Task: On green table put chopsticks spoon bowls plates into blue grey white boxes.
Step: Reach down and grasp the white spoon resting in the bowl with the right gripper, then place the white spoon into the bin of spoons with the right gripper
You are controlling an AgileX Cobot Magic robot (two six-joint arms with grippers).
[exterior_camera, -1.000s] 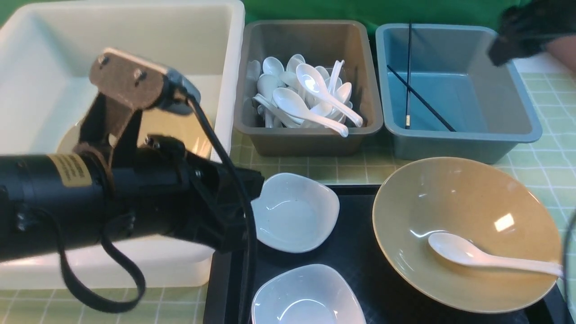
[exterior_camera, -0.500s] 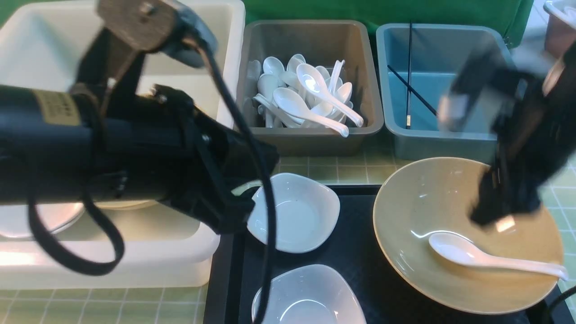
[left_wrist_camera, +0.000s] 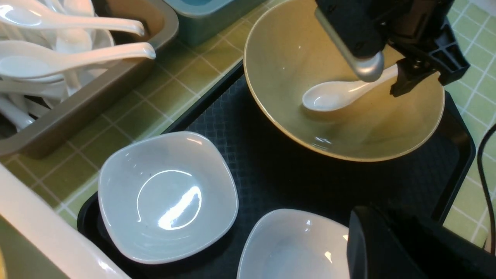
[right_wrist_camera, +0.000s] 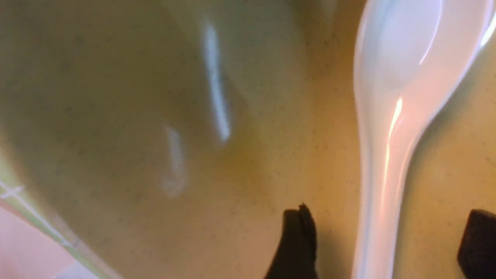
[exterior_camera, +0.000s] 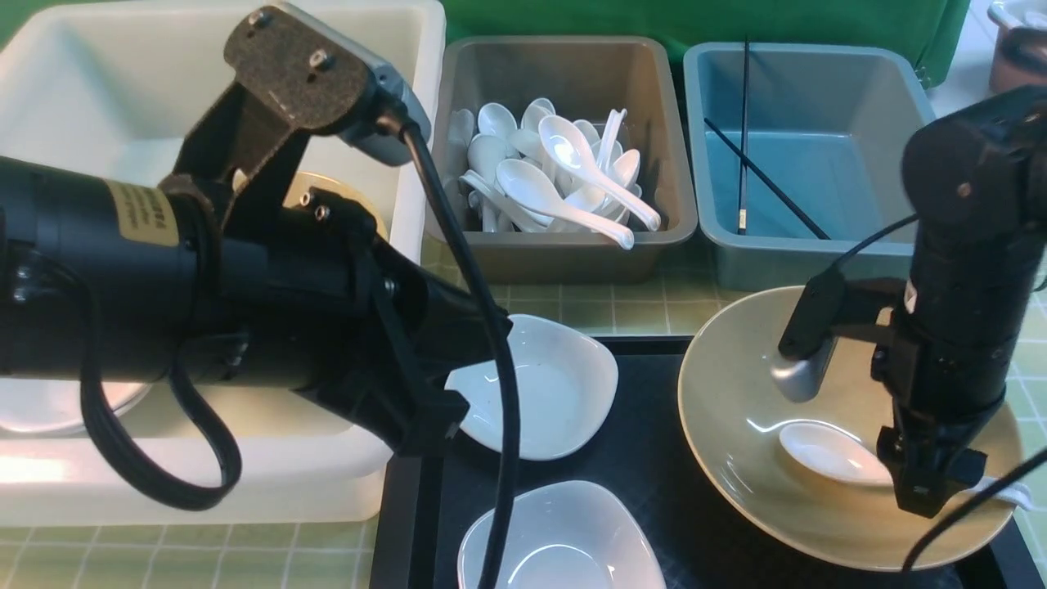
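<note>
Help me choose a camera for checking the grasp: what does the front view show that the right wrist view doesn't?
Only the front view: the white box, the grey box full of spoons, the blue box holding chopsticks, and two plates on the black tray. Only the right wrist view: close up, clear gaps between the fingertips and the handle of the spoon. Both: the right tool at that spoon, which lies in the tan bowl.

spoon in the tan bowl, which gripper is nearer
Right. The right gripper straddles the spoon handle, jaws open; the left gripper hangs by the white plates, across the tray.
</note>
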